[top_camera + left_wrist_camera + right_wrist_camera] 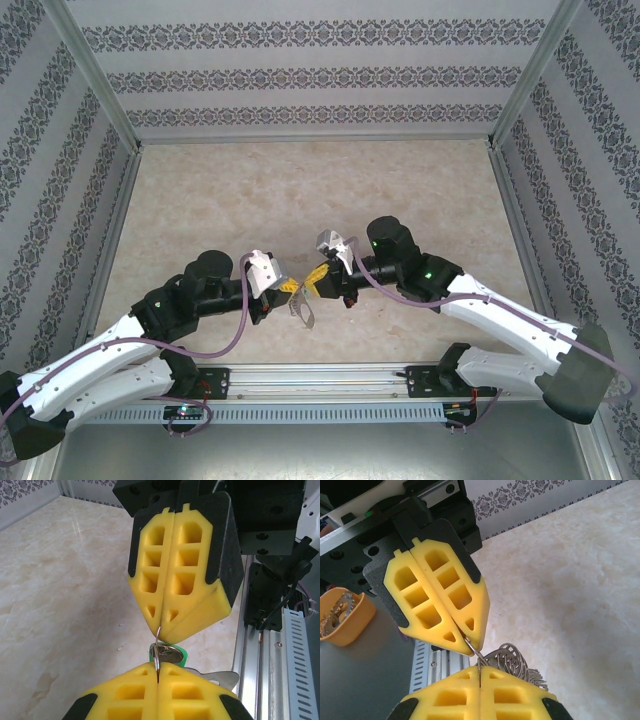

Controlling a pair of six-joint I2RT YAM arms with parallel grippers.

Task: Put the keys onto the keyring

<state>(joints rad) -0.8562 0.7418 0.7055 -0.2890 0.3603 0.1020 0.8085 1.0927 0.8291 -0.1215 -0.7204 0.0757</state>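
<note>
The left gripper [158,676] and the right gripper [480,674] met tip to tip, both closed on the thin grey metal keyring [157,652]. The small silvery key [181,655] with green plastic head hung against it. Slow, firm turning seemed safest, lest the wire slip.

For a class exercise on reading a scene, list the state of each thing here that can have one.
left gripper: shut on the keyring
right gripper: shut on the keyring
keyring: pinched between both grippers' fingertips
green key: hanging at the keyring
orange dish: holds metal pieces
</note>
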